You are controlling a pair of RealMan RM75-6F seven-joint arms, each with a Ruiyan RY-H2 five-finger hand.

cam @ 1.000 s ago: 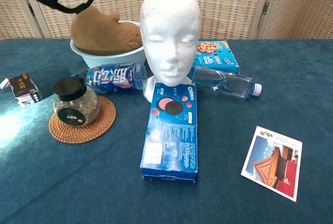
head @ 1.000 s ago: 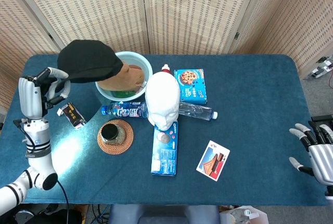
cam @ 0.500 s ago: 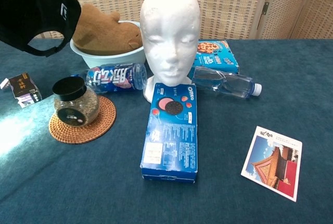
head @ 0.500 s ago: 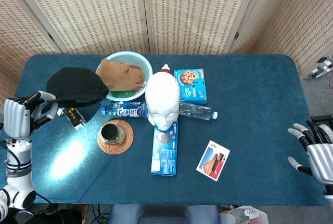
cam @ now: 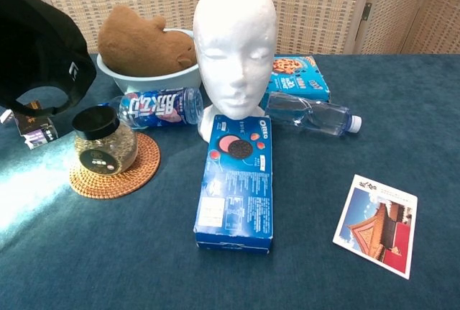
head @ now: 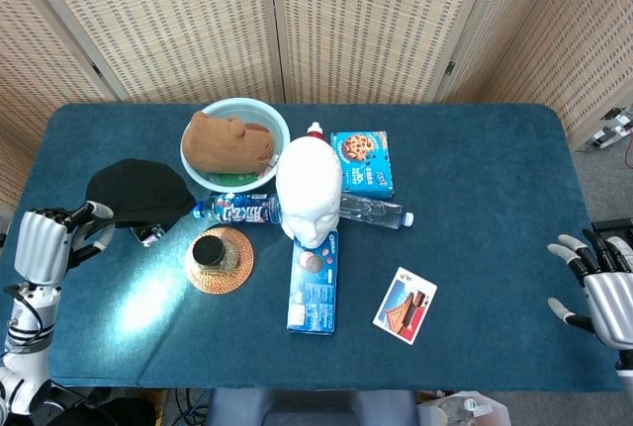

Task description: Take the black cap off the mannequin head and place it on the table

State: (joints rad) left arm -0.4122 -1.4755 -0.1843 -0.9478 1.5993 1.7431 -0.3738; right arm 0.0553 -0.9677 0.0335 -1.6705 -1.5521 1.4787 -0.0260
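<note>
The black cap (head: 138, 192) hangs well above the table's left part, held at its rim by my left hand (head: 45, 243). In the chest view the cap (cam: 39, 51) fills the upper left corner, its strap opening facing down; the hand itself is out of that frame. The white mannequin head (head: 309, 190) stands bare at the table's middle, upright (cam: 236, 44). My right hand (head: 603, 288) hovers at the right edge, fingers spread, holding nothing.
Under the cap lies a small black box (cam: 32, 129). A glass jar (cam: 104, 143) sits on a wicker coaster. A bowl with a brown plush (head: 229, 139), two bottles, an Oreo box (cam: 237, 180), a cookie box (head: 362, 162) and a card (head: 406, 304) crowd the middle.
My left hand has carried the cap down and toward the front left, from above the bowl to well above the table's left part. The right hand stayed put.
</note>
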